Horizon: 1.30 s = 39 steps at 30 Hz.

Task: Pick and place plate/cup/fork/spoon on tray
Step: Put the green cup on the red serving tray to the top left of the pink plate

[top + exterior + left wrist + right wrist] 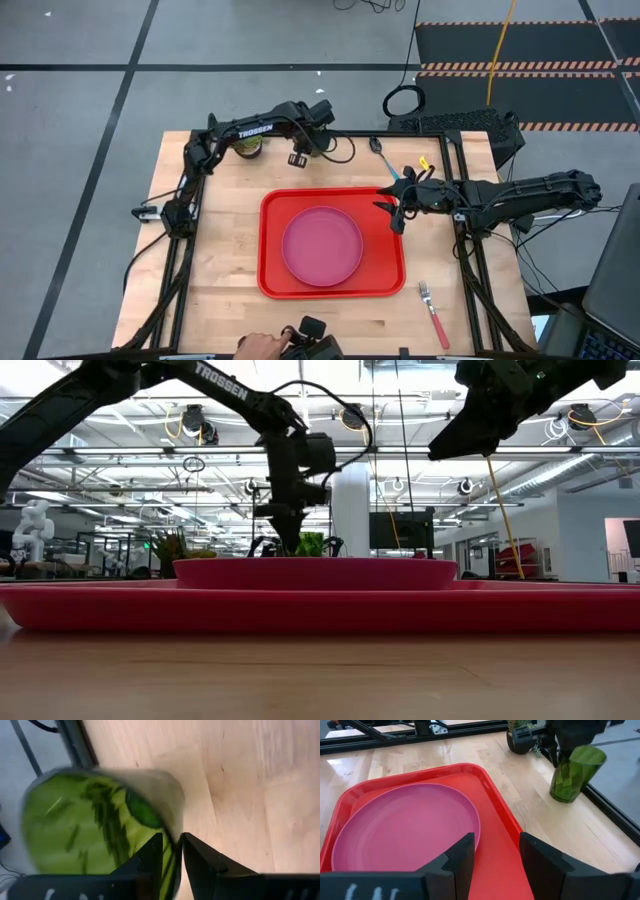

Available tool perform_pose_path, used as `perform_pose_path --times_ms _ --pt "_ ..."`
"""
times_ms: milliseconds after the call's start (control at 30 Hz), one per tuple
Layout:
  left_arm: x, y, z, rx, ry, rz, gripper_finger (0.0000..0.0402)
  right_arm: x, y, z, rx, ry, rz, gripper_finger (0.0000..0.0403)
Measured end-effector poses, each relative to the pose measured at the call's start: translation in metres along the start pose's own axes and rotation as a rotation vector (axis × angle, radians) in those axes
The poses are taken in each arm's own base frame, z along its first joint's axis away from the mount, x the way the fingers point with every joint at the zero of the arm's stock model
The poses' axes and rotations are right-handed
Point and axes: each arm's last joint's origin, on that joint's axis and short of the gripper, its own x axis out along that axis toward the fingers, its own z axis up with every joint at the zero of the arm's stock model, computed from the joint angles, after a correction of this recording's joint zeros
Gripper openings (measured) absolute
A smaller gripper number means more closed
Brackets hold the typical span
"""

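Observation:
The dark green cup is at the table's far side, beyond the red tray, next to the potted plant. My left gripper is shut on the cup's rim from above. The pink plate lies flat in the tray. My right gripper is open and empty above the tray's right rim. The spoon, with its blue handle, lies on the table beyond the tray's far right corner. The fork, with its pink-red handle, lies on the table near the near right corner. My left gripper holds the cup by its rim wall, with one finger inside the cup and one outside. The fingers come from above, pointing down. The cup hangs slightly tilted below them, its open end up. I cannot tell whether its base rests on the table.
The plant pot stands right beside the cup. Bare wood lies left of the tray and between the tray and the table's right edge. A person's hand holds a dark device at the near edge.

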Motion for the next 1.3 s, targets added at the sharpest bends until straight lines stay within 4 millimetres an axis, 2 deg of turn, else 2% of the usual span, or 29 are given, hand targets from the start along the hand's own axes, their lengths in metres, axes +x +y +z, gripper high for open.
perform_pose_path --times_ms 200,367,700,900,1133,1300 --pt "0.003 -0.002 0.001 0.022 0.062 0.024 0.0069 0.0 0.0 -0.001 -0.002 0.006 -0.002 0.0148" --pt "-0.01 -0.005 -0.003 -0.01 0.094 0.031 0.0012 0.0 0.0 -0.001 -0.002 0.006 -0.002 0.0148" --pt "-0.031 -0.025 -0.01 -0.054 0.206 -0.079 0.0008 0.0 0.0 0.0 -0.001 0.005 -0.001 0.0148" --pt "-0.076 -0.042 -0.018 -0.135 0.215 -0.103 0.0008 0.0 0.0 0.0 -0.019 0.005 -0.001 0.0148" --pt "-0.131 -0.064 -0.02 -0.307 0.078 -0.134 0.0008 -0.003 -0.001 -0.001 -0.038 0.013 -0.002 0.0148" --pt "-0.147 -0.094 -0.008 -0.32 0.108 -0.154 0.0008 -0.012 -0.004 0.0 -0.025 -0.008 0.001 0.0148"
